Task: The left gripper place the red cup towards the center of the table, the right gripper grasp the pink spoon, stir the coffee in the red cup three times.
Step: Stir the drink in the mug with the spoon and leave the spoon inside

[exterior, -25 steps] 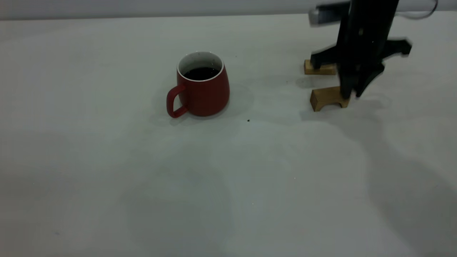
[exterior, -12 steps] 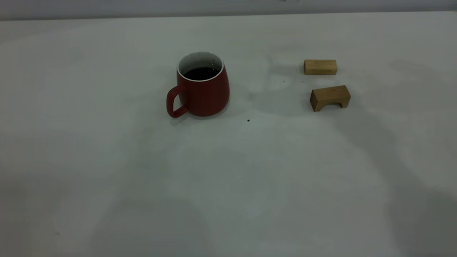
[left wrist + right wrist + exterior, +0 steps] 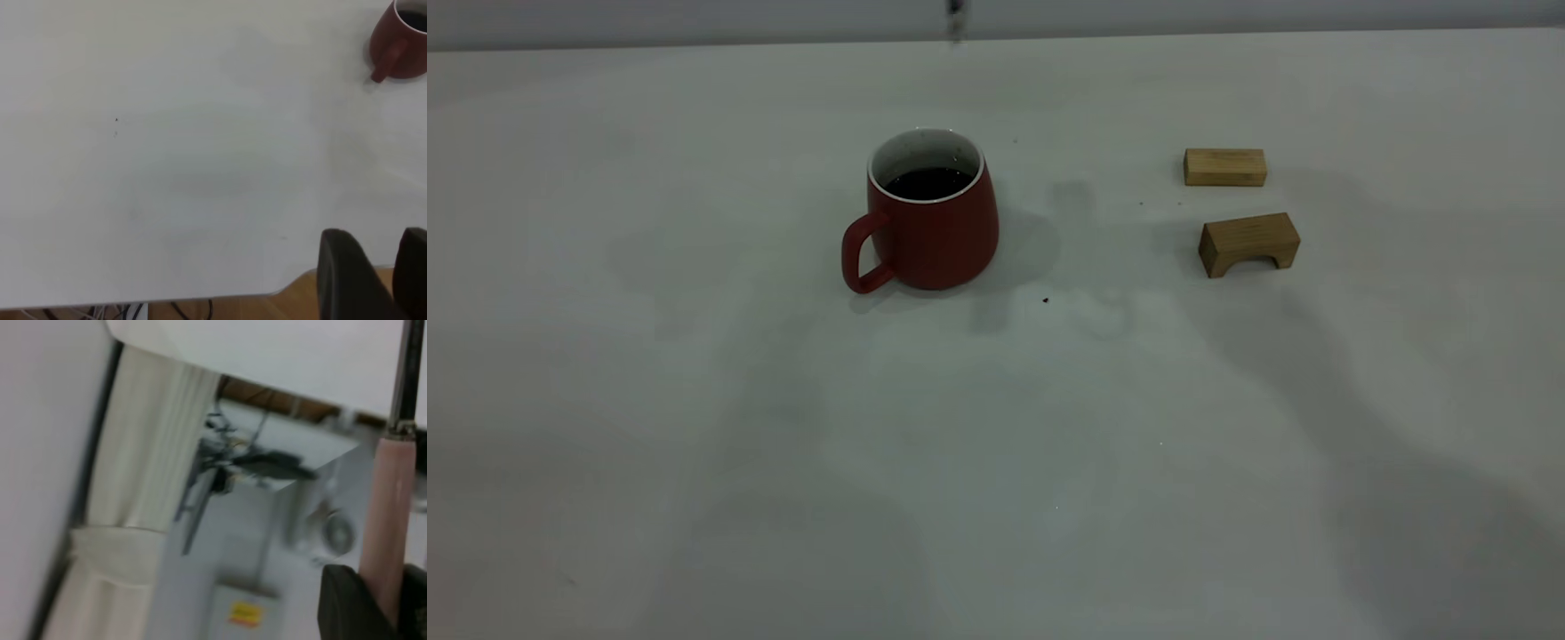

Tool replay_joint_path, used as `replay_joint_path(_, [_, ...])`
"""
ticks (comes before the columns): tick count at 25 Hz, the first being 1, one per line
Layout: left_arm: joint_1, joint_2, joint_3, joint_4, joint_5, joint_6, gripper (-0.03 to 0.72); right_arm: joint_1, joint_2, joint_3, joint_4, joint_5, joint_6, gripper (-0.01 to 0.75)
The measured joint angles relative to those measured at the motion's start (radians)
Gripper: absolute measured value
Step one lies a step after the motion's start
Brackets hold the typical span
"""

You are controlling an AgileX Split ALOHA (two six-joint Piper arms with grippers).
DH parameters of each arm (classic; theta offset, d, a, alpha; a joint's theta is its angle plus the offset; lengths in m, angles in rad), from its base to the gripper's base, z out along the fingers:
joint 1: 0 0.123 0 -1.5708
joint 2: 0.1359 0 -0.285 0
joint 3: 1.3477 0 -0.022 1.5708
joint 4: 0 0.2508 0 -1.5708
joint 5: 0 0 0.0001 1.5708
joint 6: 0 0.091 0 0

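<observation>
The red cup (image 3: 938, 236) stands upright near the middle of the table (image 3: 996, 462), its handle towards the front left and dark coffee (image 3: 927, 182) inside. At the top edge, above and behind the cup, hangs the grey metal tip of the pink spoon (image 3: 956, 16). The arm holding it is out of the exterior view. In the right wrist view my right gripper (image 3: 393, 600) is shut on the spoon's pink handle (image 3: 390, 520). My left gripper (image 3: 395, 243) hangs over the table's edge with nothing in it, far from the cup (image 3: 400, 43).
Two small wooden blocks lie to the right of the cup: a flat one (image 3: 1224, 167) farther back and an arch-shaped one (image 3: 1247, 243) nearer. A tiny dark speck (image 3: 1046, 300) marks the table in front of the cup.
The right arm stood over the wooden blocks a second ago and then rose out of the exterior view. Now the spoon's tip shows at the top edge, behind the cup. The cup has not moved.
</observation>
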Motion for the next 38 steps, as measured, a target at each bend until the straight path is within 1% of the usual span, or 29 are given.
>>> replay_joint_path(3, [0.0, 0.0, 0.0, 0.0, 0.0, 0.0, 0.247, 0.012, 0.068, 0.0, 0.114, -0.024, -0.041, 0.135])
replay_joint_path(6, [0.0, 0.0, 0.0, 0.0, 0.0, 0.0, 0.247, 0.012, 0.142, 0.0, 0.227, -0.037, -0.133, 0.135])
replay_joint_path(9, [0.0, 0.0, 0.0, 0.0, 0.0, 0.0, 0.247, 0.012, 0.192, 0.0, 0.289, -0.038, -0.213, 0.135])
replay_joint_path(14, [0.0, 0.0, 0.0, 0.0, 0.0, 0.0, 0.247, 0.012, 0.248, 0.0, 0.304, -0.037, -0.216, 0.135])
replay_joint_path(18, [0.0, 0.0, 0.0, 0.0, 0.0, 0.0, 0.247, 0.012, 0.274, 0.0, 0.305, 0.01, -0.216, 0.135])
replay_joint_path(20, [0.0, 0.0, 0.0, 0.0, 0.0, 0.0, 0.247, 0.012, 0.275, 0.0, 0.305, 0.027, -0.245, 0.135])
replay_joint_path(22, [0.0, 0.0, 0.0, 0.0, 0.0, 0.0, 0.247, 0.008, 0.275, -0.002, 0.305, 0.028, -0.305, 0.135])
replay_joint_path(24, [0.0, 0.0, 0.0, 0.0, 0.0, 0.0, 0.247, -0.003, 0.275, -0.003, 0.293, 0.027, -0.327, 0.135])
replay_joint_path(25, [0.0, 0.0, 0.0, 0.0, 0.0, 0.0, 0.247, -0.012, 0.275, -0.003, 0.282, 0.034, -0.308, 0.135])
replay_joint_path(27, [0.0, 0.0, 0.0, 0.0, 0.0, 0.0, 0.247, -0.033, 0.275, -0.003, 0.248, 0.06, -0.214, 0.135])
replay_joint_path(30, [0.0, 0.0, 0.0, 0.0, 0.0, 0.0, 0.247, -0.049, 0.275, -0.003, 0.173, 0.088, -0.013, 0.135])
replay_joint_path(32, [0.0, 0.0, 0.0, 0.0, 0.0, 0.0, 0.247, -0.048, 0.275, -0.003, 0.163, 0.094, 0.031, 0.135])
replay_joint_path(33, [0.0, 0.0, 0.0, 0.0, 0.0, 0.0, 0.247, -0.043, 0.275, -0.003, 0.171, 0.094, 0.024, 0.135])
replay_joint_path(35, [0.0, 0.0, 0.0, 0.0, 0.0, 0.0, 0.247, -0.035, 0.275, -0.003, 0.21, 0.099, -0.05, 0.135])
replay_joint_path(38, [0.0, 0.0, 0.0, 0.0, 0.0, 0.0, 0.247, -0.023, 0.275, -0.005, 0.288, 0.1, -0.27, 0.135])
